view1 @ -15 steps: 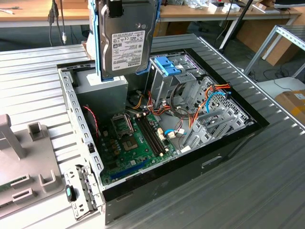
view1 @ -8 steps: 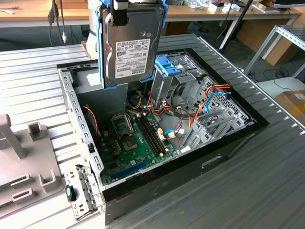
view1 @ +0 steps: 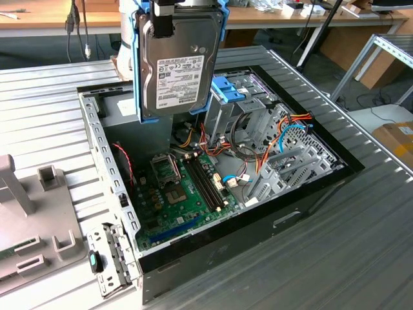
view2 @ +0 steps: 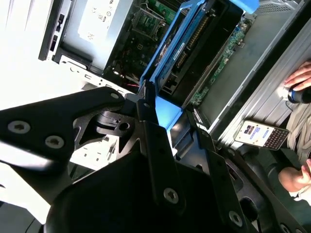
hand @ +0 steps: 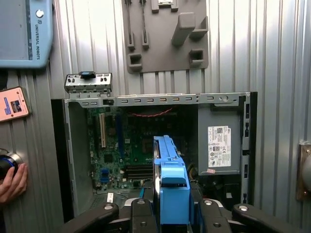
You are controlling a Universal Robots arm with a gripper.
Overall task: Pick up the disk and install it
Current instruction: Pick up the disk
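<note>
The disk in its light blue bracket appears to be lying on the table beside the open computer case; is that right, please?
Not quite. The disk in its light blue bracket is not lying on the table: the exterior view shows it hanging upright above the open computer case, and the first wrist view shows the pincer gripping it.
</note>
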